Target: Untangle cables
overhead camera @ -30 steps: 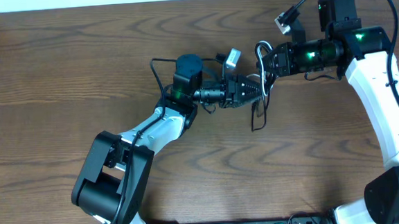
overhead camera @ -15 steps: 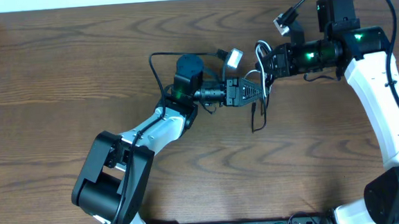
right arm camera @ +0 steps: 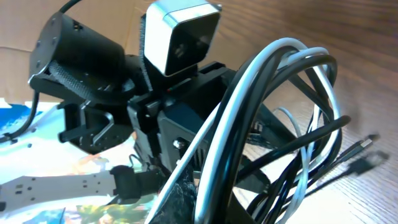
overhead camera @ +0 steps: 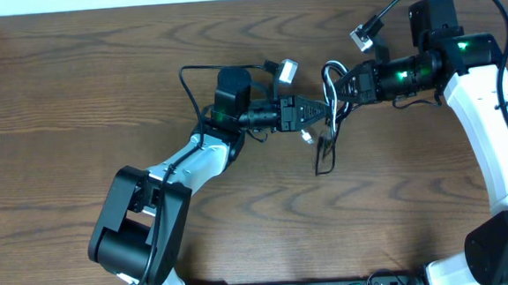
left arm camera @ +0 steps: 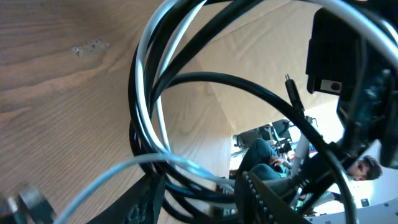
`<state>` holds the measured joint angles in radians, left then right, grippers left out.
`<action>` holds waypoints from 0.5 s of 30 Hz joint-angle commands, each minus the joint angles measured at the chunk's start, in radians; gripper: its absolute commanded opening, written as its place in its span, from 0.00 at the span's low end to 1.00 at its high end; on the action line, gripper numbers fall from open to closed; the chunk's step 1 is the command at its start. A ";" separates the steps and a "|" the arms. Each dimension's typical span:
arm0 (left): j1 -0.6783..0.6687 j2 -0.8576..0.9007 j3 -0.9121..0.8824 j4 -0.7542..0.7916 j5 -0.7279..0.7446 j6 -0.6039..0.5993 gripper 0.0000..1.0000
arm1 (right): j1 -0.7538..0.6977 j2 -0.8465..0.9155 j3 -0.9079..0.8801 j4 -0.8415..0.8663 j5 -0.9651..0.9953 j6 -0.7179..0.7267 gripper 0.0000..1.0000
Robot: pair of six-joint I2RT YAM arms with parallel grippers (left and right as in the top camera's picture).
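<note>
Cables [overhead camera: 331, 92]: one black, one white, looped together into a single knot, raised off the table [overhead camera: 74, 83] right of centre, between the two arms; one black loop hanging below, contact with the wood not decidable. Clamped by right gripper [overhead camera: 337, 88], jaws pressed together on several strands at once, loops fanning up out of the pinch in the right wrist view. Presumably held so as an anchor, keeping the knot lifted and steady for the other arm. Left gripper [overhead camera: 320, 112] positioned nose to nose with it, jaws partway apart, strands running through the gap; actual bite or mere enclosure, cannot tell. Probably placed there to single out one cord and draw it off sideways. Black plug end [right arm camera: 364, 144] free, dangling clear of the loops: likely the end to feed back through. Task judged early: no cord separated yet. Risk: pulling on the whole bundle, tightening rather than loosening.
</note>
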<state>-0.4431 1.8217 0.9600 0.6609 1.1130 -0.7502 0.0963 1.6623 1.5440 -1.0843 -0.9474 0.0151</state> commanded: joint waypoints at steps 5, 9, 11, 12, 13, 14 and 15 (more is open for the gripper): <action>-0.001 0.000 0.007 0.141 0.178 0.026 0.41 | -0.004 0.005 0.012 -0.005 -0.061 -0.021 0.01; -0.001 0.000 0.007 0.164 0.251 0.021 0.42 | -0.004 0.005 0.012 -0.002 -0.061 -0.021 0.01; -0.001 0.000 0.007 0.165 0.280 0.026 0.44 | -0.004 0.005 0.012 -0.002 -0.061 -0.020 0.01; -0.001 0.000 0.007 0.164 0.280 0.029 0.46 | -0.004 0.005 0.012 -0.003 -0.061 -0.020 0.01; -0.001 0.000 0.007 0.164 0.279 0.044 0.46 | -0.004 0.005 0.012 -0.004 -0.061 -0.020 0.01; -0.002 0.000 0.007 0.164 0.277 0.055 0.46 | -0.004 0.005 0.012 -0.005 -0.062 -0.021 0.01; -0.002 0.000 0.007 0.163 0.267 0.062 0.46 | -0.003 0.005 0.012 -0.005 -0.062 -0.020 0.01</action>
<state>-0.4442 1.8236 0.9592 0.8192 1.3415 -0.7315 0.0956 1.6623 1.5440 -1.0878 -0.9703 0.0109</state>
